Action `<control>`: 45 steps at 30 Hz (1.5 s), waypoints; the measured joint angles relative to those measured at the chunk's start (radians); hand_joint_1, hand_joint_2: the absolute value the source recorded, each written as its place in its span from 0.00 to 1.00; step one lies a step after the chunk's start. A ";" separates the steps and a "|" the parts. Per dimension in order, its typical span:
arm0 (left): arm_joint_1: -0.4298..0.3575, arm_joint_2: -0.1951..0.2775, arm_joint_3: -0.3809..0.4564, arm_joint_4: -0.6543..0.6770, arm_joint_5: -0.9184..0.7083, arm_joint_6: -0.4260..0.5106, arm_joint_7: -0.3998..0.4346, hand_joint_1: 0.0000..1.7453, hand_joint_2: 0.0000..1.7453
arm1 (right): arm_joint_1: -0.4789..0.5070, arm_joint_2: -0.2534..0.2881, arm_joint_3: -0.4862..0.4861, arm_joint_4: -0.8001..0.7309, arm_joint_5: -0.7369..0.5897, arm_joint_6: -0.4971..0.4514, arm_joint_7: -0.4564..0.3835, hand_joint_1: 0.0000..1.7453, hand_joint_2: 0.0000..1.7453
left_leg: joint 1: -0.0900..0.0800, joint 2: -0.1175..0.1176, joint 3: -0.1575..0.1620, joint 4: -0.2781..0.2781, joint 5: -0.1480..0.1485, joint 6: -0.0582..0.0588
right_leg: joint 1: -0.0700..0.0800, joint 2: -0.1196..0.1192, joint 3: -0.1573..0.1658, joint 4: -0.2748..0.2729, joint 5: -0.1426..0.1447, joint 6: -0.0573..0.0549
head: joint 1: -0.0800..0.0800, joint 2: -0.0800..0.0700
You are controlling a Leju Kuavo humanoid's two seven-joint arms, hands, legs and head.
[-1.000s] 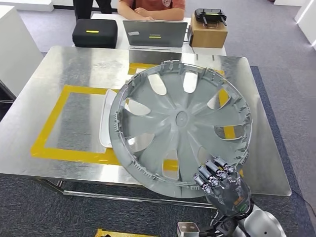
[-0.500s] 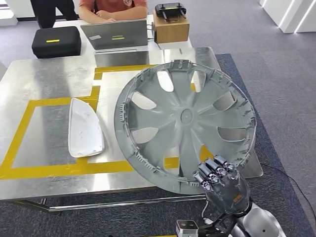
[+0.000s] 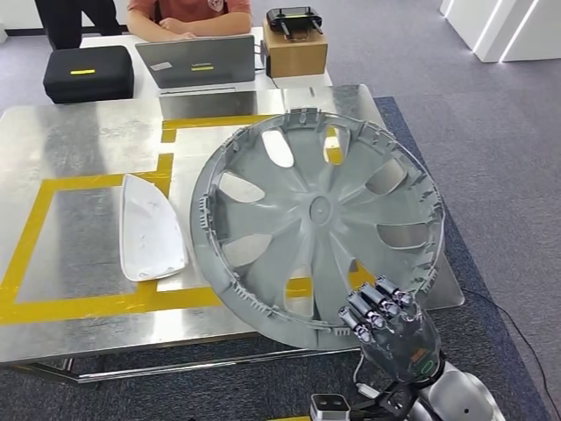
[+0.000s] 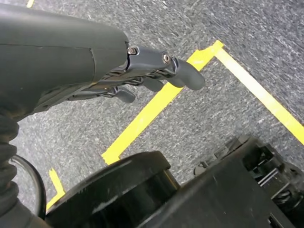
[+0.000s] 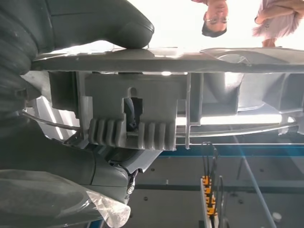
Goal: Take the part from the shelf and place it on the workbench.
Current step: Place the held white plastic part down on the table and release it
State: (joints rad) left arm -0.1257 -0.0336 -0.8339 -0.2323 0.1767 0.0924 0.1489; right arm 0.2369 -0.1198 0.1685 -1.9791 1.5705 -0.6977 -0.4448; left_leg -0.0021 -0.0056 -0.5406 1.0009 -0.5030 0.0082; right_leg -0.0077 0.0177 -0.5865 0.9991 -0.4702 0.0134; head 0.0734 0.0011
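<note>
Holding the part (image 3: pixel 317 215), a big grey wheel cover, by its near rim: right hand (image 3: pixel 389 326) is clamped on the edge, fingers (image 3: pixel 371 305) curled over the rim onto the ribbed inner face. Right wrist view backs this up: the cover's rim section (image 5: pixel 132 111) is sandwiched between thumb above and fingers below.

Where the part is: tilted, inner side up, hanging over the right half of the workbench (image 3: pixel 79 132). It looks off the surface, but I can't tell for sure whether the far rim is touching.

Left hand (image 4: pixel 157 76) hangs low over grey carpet with a yellow tape line (image 4: pixel 157 102), fingers loosely extended, holding nothing. Not a player here.

Key relation for the next move: the cover extends away from the right hand, forward and to the left, so nearly all its mass sits beyond the grip. The near rim and the hand are at or just past the workbench's near edge. My read: the carry needs the hand to lift the disc so the far rim clears the workbench, not just the near one.

Relative to the workbench:
- white curved panel (image 3: pixel 149 230) lies on it, just left of the cover, inside the yellow tape outline (image 3: pixel 39 210). Close, so watch the cover's left rim on the way up.
- laptop (image 3: pixel 203 60), black case (image 3: pixel 88 72) and cardboard box (image 3: pixel 294 48) sit beyond its far edge, with a person (image 3: pixel 188 13) seated behind.

Stage, judged: grasp done, transport just starting.
</note>
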 joint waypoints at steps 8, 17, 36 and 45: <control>0.001 0.000 0.000 0.000 0.000 0.000 -0.002 0.00 1.00 | -0.004 0.000 0.000 0.003 0.000 0.000 -0.012 0.96 1.00 | -0.003 0.000 0.000 0.001 -0.001 0.006 | -0.003 0.000 0.000 -0.003 0.002 0.005 | 0.000 0.000; 0.003 0.004 0.001 0.000 0.000 0.000 -0.003 0.00 1.00 | -0.009 -0.006 -0.016 0.051 0.000 0.000 0.068 0.96 1.00 | -0.001 0.000 0.000 0.001 0.000 0.006 | -0.001 0.000 -0.001 -0.002 0.002 0.006 | -0.001 0.000; 0.003 0.009 0.014 0.000 -0.017 -0.002 0.000 0.00 1.00 | -0.082 -0.123 -0.018 0.227 -0.001 0.000 0.292 0.96 1.00 | -0.001 0.000 0.000 0.001 0.000 0.006 | -0.001 0.000 -0.001 -0.001 0.002 0.006 | 0.000 0.000; 0.002 0.009 0.014 0.000 -0.030 -0.006 0.000 0.00 1.00 | -0.144 -0.209 0.015 0.299 -0.001 0.000 0.389 0.96 1.00 | -0.001 0.000 0.000 0.001 0.000 0.006 | -0.001 0.000 -0.001 -0.001 0.002 0.006 | -0.001 0.000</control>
State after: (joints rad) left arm -0.1235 -0.0244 -0.8194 -0.2323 0.1471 0.0866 0.1493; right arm 0.0933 -0.3290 0.1839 -1.6798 1.5698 -0.6973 -0.0553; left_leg -0.0026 -0.0054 -0.5407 1.0017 -0.5027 0.0139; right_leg -0.0090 0.0178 -0.5874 0.9981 -0.4684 0.0190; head 0.0729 0.0011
